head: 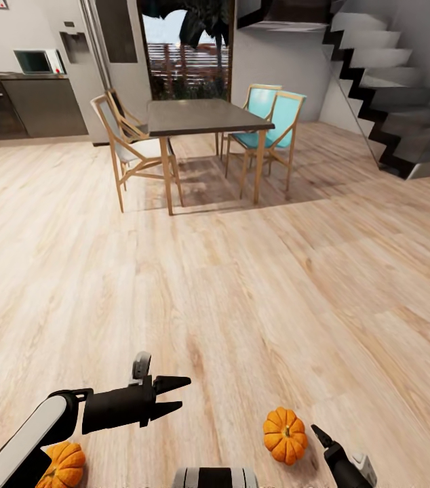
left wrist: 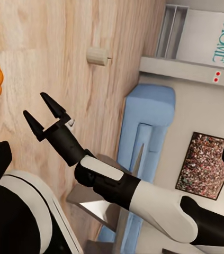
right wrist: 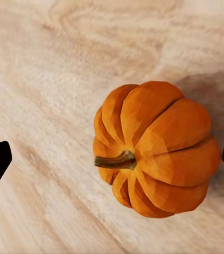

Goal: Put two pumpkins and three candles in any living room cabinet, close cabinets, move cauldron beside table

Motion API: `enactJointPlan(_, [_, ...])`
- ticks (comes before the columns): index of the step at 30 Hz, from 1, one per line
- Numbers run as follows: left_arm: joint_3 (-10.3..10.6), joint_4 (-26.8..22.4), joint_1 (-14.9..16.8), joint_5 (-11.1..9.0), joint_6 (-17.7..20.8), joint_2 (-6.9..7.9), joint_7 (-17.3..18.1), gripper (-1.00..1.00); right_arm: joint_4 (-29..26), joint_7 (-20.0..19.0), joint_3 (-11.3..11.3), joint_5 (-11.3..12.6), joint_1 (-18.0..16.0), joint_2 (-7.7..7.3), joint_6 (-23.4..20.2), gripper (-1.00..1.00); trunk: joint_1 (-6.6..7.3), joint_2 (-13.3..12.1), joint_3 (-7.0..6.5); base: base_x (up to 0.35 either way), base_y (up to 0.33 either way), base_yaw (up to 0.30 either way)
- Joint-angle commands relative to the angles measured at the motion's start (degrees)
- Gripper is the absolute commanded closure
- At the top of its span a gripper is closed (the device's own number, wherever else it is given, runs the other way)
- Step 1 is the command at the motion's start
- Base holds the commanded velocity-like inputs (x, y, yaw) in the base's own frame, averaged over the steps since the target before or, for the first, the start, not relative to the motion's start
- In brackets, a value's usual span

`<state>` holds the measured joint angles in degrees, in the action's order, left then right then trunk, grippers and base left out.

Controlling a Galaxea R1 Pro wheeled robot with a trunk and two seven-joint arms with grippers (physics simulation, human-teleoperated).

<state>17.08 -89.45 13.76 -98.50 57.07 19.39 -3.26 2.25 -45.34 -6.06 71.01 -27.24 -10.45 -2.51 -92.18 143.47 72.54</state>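
Both tools sit at the near edge of the head view. Left tool (head: pixel 173 396): black, two pointed fingers spread apart, holding nothing, above bare floor. Right tool (left wrist: pixel 47 112): black, fingers parted wide, holding nothing; in the head view only one fingertip (head: pixel 321 435) shows at the near right.

In the right wrist view, a small round ribbed orange pumpkin (right wrist: pixel 157 148) with a short dark stem sits upright on the light wood-plank floor (head: pixel 242 285), between the two dark fingertips, touching neither. The head view shows this pumpkin (head: pixel 285 435) just left of the right tool. A second ribbed orange pumpkin (head: pixel 62 465) lies on the floor at the near left, partly hidden behind the left arm.

A short pale beige wax candle (left wrist: pixel 98 56) lies on the floor in the left wrist view, near a blue sofa (left wrist: pixel 146 137).

Far across the floor stands a dark-topped dining desk (head: pixel 201 116) with wooden legs, ringed by wooden chairs, two of them with teal seats (head: pixel 269 115). A grey staircase (head: pixel 391 95) rises at the far right; dark kitchen units (head: pixel 32 105) stand at the far left.
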Motion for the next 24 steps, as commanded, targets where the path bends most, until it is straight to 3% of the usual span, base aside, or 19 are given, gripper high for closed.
enactJointPlan(1, [0.1,0.0,0.0,-0.5,0.1,0.04,-0.3,-1.0,0.2,-0.5,-0.4,0.6,-0.1,0.0,-0.3,-1.0,-0.01,0.0,0.27,0.0,0.0,0.0])
enactJointPlan(24, [-0.2,-0.4,0.3,-0.5,0.2,0.91,-0.3,-1.0,0.1,-1.6,-0.5,0.5,-0.1,-0.06,-0.4,-1.0,-0.61,0.3,5.37,0.0,0.0,0.0])
